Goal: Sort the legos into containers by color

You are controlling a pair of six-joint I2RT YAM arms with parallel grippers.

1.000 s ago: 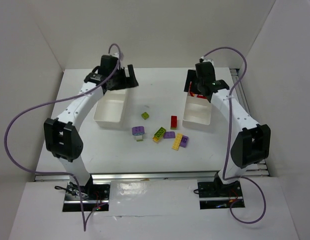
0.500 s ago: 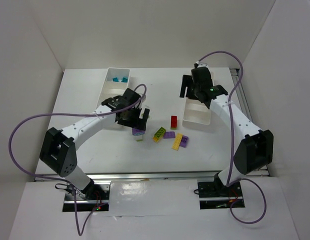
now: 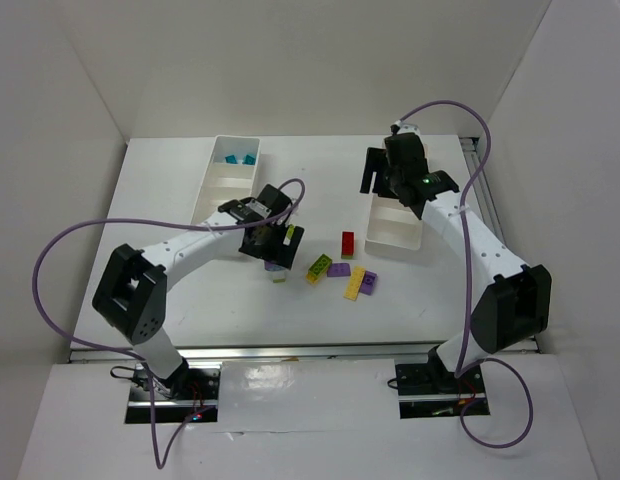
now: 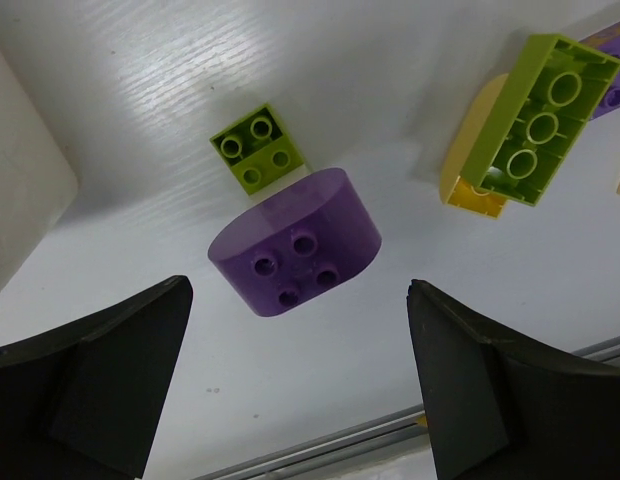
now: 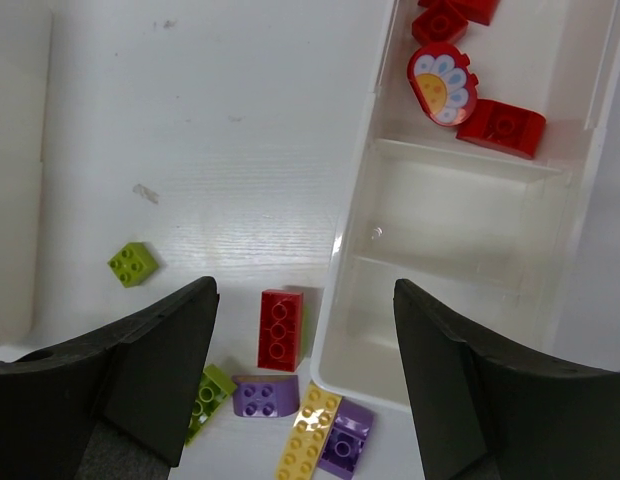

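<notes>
While the left pincer (image 4: 298, 288) hangs released over a purple brick (image 4: 290, 225) on the surface (image 4: 140, 80), the right pincer (image 5: 305, 287), also released, hovers at the left edge of the right tray (image 5: 460, 210), which holds red bricks (image 5: 505, 127).

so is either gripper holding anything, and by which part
Nothing is held: left gripper open above the purple rounded piece, right gripper open, empty.

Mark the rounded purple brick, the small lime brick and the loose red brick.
rounded purple brick (image 4: 292, 226): left wrist view, centre, just above the studs.
small lime brick (image 4: 257, 150): left wrist view, centre of its studded top.
loose red brick (image 5: 279, 329): right wrist view, middle of its studded top.
</notes>
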